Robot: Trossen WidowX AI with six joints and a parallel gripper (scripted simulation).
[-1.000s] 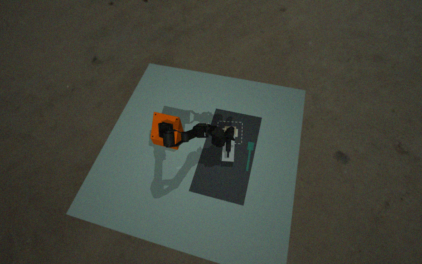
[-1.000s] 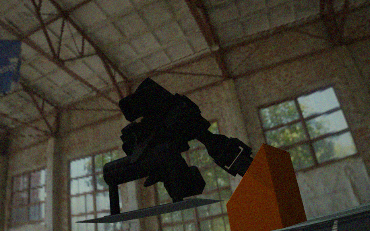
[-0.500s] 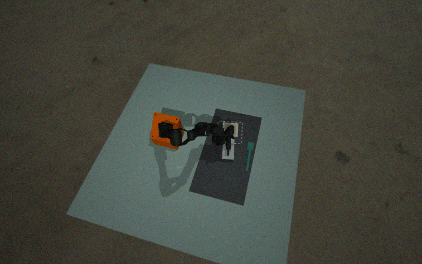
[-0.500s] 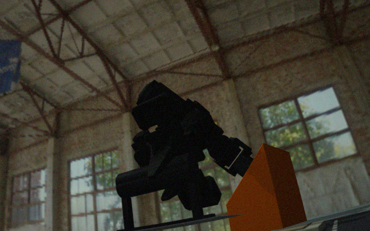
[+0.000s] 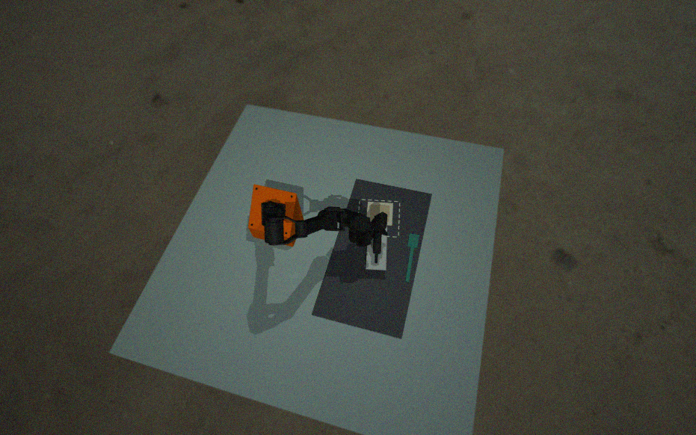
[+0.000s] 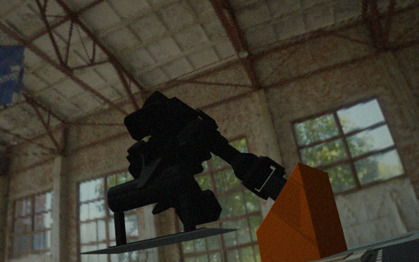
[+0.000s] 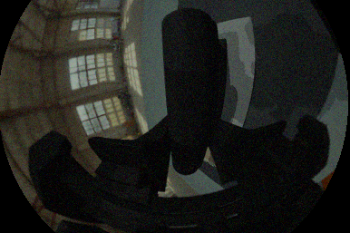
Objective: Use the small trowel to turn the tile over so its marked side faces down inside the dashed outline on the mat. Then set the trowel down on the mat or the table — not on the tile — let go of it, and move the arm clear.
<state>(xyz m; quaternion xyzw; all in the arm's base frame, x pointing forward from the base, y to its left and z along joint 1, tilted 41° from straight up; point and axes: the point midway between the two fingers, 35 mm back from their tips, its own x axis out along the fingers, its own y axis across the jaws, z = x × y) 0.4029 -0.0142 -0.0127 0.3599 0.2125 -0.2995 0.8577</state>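
My gripper point(image 5: 380, 222) point(image 6: 154, 191) point(image 7: 186, 115) is shut on the black handle of the small trowel, above the mat. The trowel's pale grey blade point(image 5: 370, 264) point(image 6: 165, 240) point(image 7: 246, 56) is below the handle, roughly level and bare. The cream tile point(image 5: 387, 208) point(image 6: 344, 258) lies at the dashed outline point(image 5: 399, 202). Its visible part is within the outline, but the arm hides the tile's lower left. No dark mark shows on the visible part of its upper face, which is partly in shadow.
The dark mat point(image 5: 361, 308) lies on the pale table point(image 5: 204, 324). A green flat-headed tool point(image 5: 413, 241) lies near the mat's right edge. The arm's orange base block point(image 5: 257, 216) point(image 6: 289, 224) stands left of the mat in the top view.
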